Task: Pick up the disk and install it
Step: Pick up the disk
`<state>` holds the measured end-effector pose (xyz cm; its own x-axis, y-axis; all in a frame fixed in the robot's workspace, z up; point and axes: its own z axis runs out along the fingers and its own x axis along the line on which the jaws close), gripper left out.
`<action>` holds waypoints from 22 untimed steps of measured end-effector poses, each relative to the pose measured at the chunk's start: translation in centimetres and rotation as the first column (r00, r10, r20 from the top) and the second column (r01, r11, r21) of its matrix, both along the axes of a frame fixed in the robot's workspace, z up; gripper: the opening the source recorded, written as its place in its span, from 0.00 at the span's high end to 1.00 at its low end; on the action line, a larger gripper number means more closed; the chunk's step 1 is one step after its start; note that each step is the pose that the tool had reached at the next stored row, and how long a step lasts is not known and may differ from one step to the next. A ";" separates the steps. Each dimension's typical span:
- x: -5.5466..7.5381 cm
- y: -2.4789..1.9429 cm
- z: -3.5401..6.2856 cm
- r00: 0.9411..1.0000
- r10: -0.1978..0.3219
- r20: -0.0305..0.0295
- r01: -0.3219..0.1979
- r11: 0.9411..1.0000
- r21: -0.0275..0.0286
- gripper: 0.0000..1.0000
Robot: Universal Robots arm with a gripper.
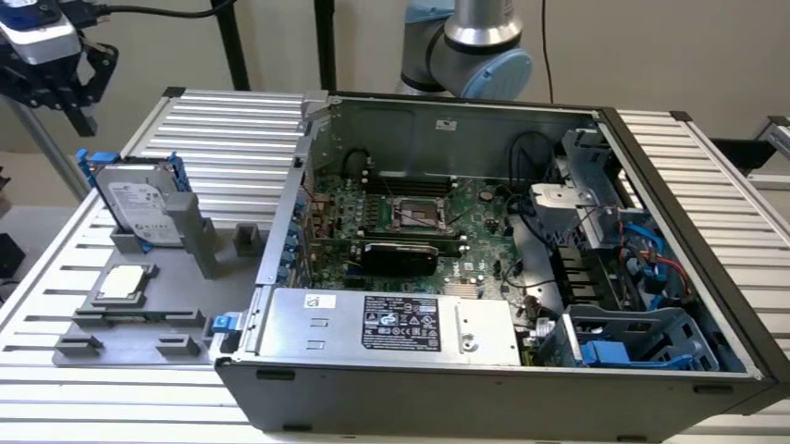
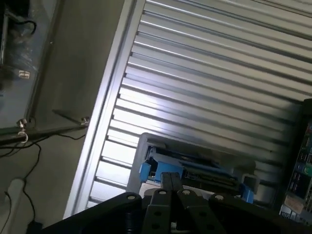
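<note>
Arm: silver tube, pale blue joint caps. Gripper: black links, silver rivets, black cable.

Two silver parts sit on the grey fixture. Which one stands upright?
The blue-framed disk stands on edge, leaning slightly. The small square chip lies flat in its holder.

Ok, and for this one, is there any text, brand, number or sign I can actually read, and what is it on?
No text reads clearly.
White label on the disk: too small to read.
Black label on the large silver box: too small to read.
White sticker on the computer case: too small.
Coloured label seen from the wrist: blurred.
</note>
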<state>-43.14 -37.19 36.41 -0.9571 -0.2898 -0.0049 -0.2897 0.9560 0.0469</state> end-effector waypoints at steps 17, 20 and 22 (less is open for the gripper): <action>0.1 0.00 -0.82 0.957 0.289 0.000 -0.289 0.957 0.000 1.00; 0.4 0.00 -0.85 0.947 0.320 0.000 -0.320 0.947 0.000 1.00; 0.5 0.00 -0.87 0.940 0.340 0.000 -0.340 0.940 0.000 1.00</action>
